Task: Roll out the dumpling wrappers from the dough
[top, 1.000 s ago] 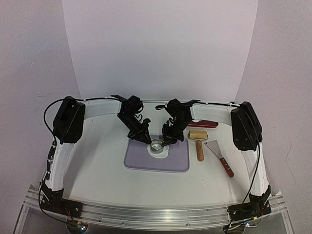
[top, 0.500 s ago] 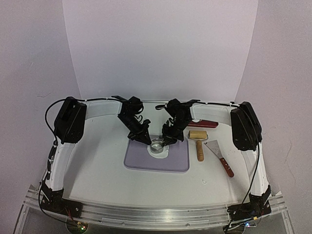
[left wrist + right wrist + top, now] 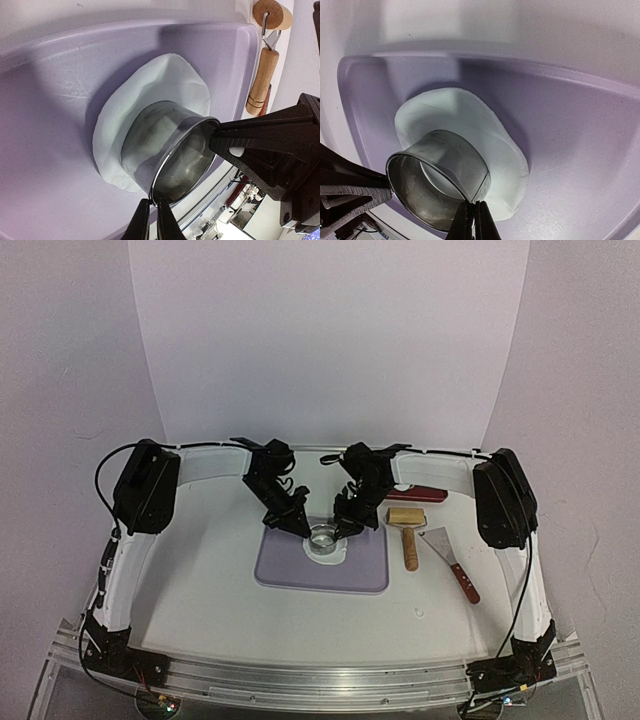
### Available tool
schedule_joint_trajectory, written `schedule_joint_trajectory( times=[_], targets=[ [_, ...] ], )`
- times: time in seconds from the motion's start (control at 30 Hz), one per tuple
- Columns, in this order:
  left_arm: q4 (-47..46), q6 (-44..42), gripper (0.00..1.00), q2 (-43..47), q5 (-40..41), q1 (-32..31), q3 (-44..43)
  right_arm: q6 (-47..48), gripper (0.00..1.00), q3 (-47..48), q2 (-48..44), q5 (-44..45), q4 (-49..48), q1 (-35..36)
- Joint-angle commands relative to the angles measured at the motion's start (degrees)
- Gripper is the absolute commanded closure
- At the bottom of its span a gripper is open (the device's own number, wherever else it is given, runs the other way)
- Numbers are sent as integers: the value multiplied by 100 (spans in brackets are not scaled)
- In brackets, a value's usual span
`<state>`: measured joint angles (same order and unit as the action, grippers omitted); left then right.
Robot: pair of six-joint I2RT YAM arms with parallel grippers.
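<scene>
Dough sheet (image 3: 167, 80) lies under the ring cutter (image 3: 150, 132) on the mat (image 3: 50, 130), left gripper (image 3: 152, 207) and right gripper (image 3: 472, 206) pinching its rim.

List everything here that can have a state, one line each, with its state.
dough, flat sheet lying on the mat.
ring, upright on the dough.
left hand, shut on the ring's rim.
right hand, shut on the ring's rim.
roller, lying untouched right of the mat.
scraper, lying untouched beside the roller.
</scene>
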<state>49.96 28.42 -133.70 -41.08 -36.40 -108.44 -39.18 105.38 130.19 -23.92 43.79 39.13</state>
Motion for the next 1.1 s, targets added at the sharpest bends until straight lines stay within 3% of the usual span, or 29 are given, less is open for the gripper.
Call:
schedule_joint_trajectory(
  times=[0.0,0.57,1.07],
  targets=[
    [4,-74,92,-233,53,-92,-235,18,100,132,192,-54,69,-2],
    [390,-94,95,-427,495,-105,-456,26,100,-4,421,-165,58,15],
    [444,-157,95,-554,419,-137,75,128,100,812,975,-68,120,-57]
  ],
)
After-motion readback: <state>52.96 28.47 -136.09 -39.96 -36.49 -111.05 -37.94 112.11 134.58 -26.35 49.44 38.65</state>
